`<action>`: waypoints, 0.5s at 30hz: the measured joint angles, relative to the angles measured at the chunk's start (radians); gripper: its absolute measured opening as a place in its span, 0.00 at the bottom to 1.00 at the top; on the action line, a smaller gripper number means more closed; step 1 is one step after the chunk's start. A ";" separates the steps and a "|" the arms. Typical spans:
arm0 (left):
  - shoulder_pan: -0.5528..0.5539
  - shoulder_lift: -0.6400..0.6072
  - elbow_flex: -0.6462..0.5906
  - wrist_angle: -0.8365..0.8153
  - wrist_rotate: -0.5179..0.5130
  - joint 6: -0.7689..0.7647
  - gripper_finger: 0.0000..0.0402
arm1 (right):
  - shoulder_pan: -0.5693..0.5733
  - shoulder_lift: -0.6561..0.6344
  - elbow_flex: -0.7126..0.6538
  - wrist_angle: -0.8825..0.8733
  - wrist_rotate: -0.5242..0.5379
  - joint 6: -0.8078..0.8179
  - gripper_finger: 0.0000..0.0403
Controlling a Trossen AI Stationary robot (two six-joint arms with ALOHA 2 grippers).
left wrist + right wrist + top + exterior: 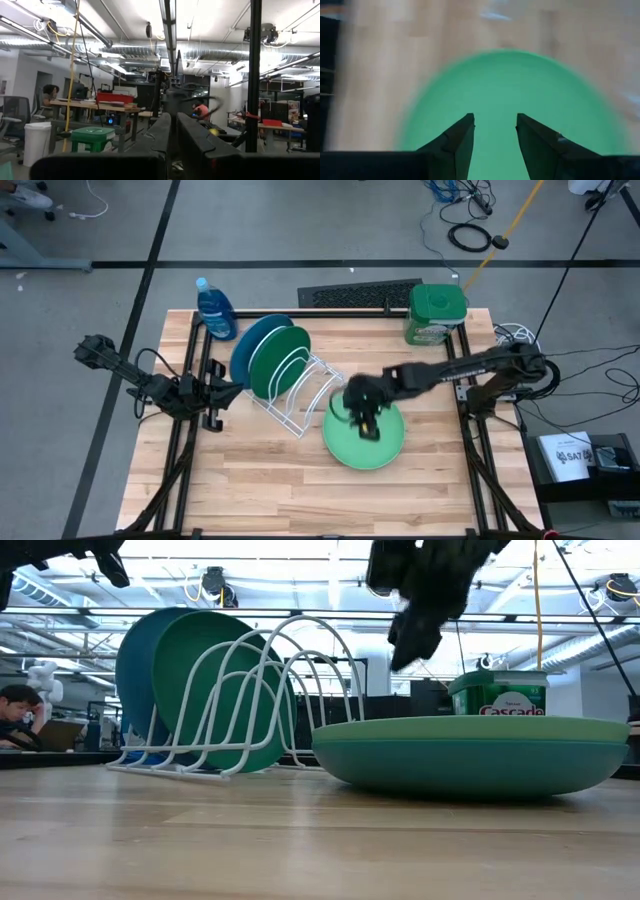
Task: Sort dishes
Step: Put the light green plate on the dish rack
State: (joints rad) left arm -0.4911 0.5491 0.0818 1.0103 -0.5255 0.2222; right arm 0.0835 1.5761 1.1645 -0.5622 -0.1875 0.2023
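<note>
Light green plate: lies flat on the desk, right of the middle, nearer the front edge than the back. Its shaded underside shows as a darker, teal band in the low view.
Racked plates: a blue plate and a dark green plate stand on edge in the white wire rack, toward the back-left part of the desk.
Handling: likely light, stiff plastic with a smooth, slippery face (the flat middle offers nothing to pinch). The raised rim looks like the only place to take hold, one finger over and one under.
Right gripper: hangs just above the light green plate, fingers parted with a clear gap, holding nothing.
Left gripper: waits near the left edge of the desk, away from the plates; its fingers stand almost together with only a thin slit between them, and nothing is in them.
Hard to make out: the right wrist view is smeared, so the plate's rim is soft there. From above, the right arm covers the back part of the plate.
Farther out: a blue bottle by the back-left corner and a green-lidded tub by the back-right corner.
</note>
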 joint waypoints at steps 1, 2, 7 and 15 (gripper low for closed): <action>0.000 0.000 0.000 0.000 0.000 0.000 0.08 | 0.029 0.001 0.000 0.020 -0.010 0.024 0.36; 0.000 0.000 0.000 0.000 0.000 0.000 0.08 | 0.058 0.005 0.001 0.036 -0.014 0.047 0.36; 0.000 0.000 0.000 -0.006 0.000 0.000 0.08 | 0.169 0.025 0.002 0.042 0.043 0.174 0.36; 0.000 0.000 0.000 -0.007 -0.002 -0.005 0.08 | 0.294 0.116 0.002 0.058 0.059 0.313 0.36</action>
State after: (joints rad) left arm -0.4911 0.5493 0.0820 1.0031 -0.5278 0.2171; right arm 0.3778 1.6916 1.1660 -0.5038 -0.1286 0.5155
